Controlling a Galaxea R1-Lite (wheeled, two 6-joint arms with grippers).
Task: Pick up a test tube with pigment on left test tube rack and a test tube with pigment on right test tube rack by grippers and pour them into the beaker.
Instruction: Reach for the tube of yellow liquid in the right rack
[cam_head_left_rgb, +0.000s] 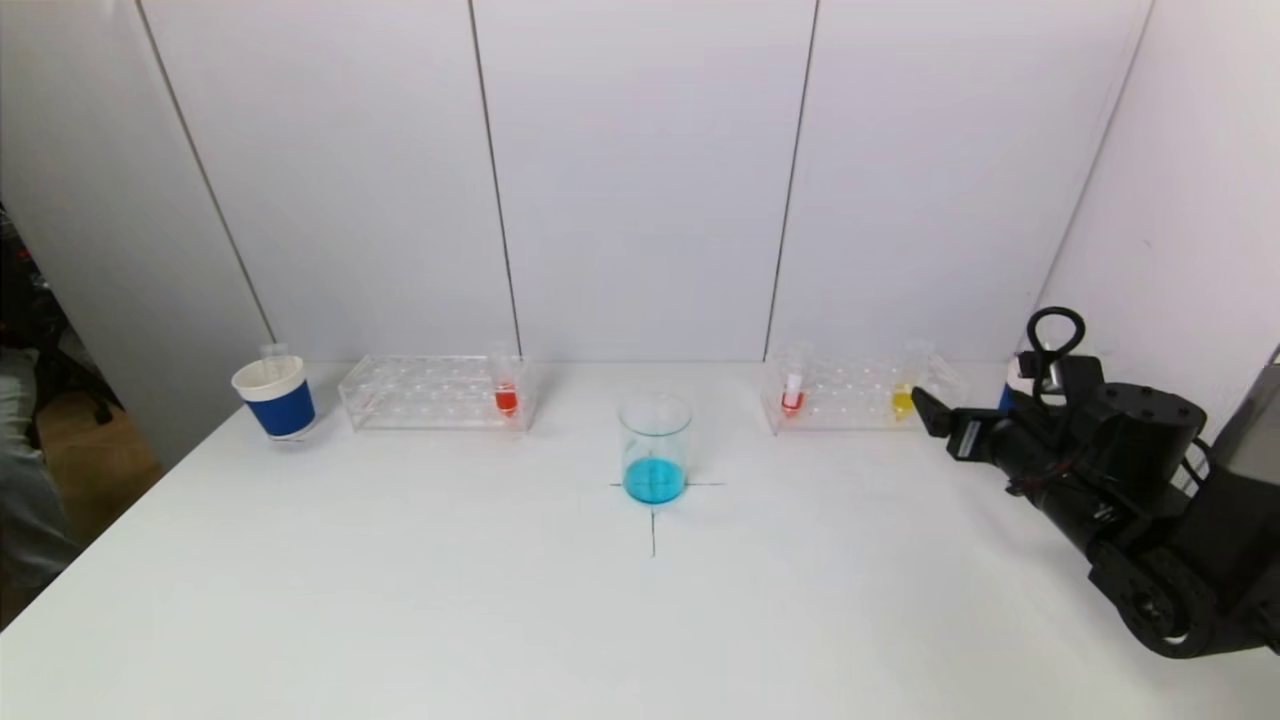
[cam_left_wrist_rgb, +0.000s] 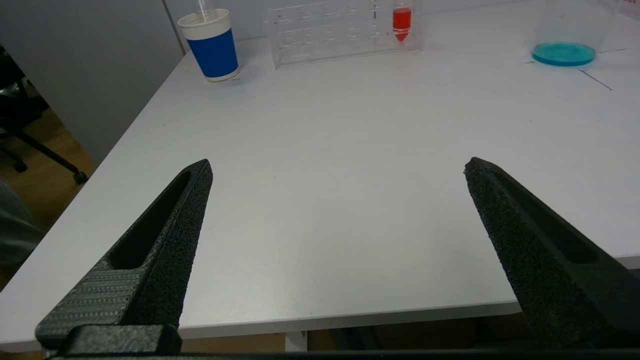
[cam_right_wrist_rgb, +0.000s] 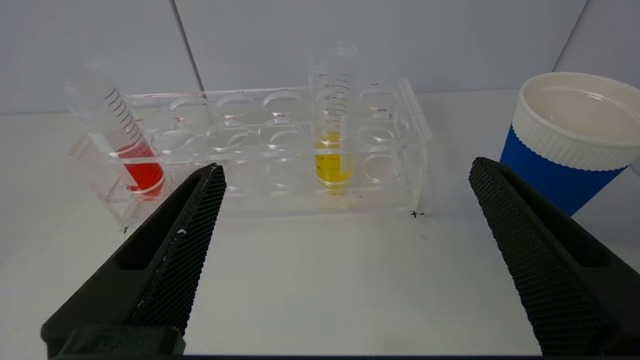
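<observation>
Two grippers are standing wide open, holding nothing. The right gripper (cam_right_wrist_rgb: 345, 175) is hovering just in front of the right test tube rack (cam_right_wrist_rgb: 400, 150), facing the yellow-pigment tube (cam_right_wrist_rgb: 332, 145) standing upright in it; a red-pigment tube (cam_right_wrist_rgb: 120, 140) is leaning at the rack's other end. A blue-sleeved paper cup (cam_right_wrist_rgb: 565, 145) is sitting beside this rack. The left gripper (cam_left_wrist_rgb: 337, 170) is hanging over the table's near edge, well apart from the left test tube rack (cam_left_wrist_rgb: 325, 35), which is holding one red-pigment tube (cam_left_wrist_rgb: 401, 22). Between the racks, the beaker (cam_head_left_rgb: 655, 450) is holding blue liquid.
</observation>
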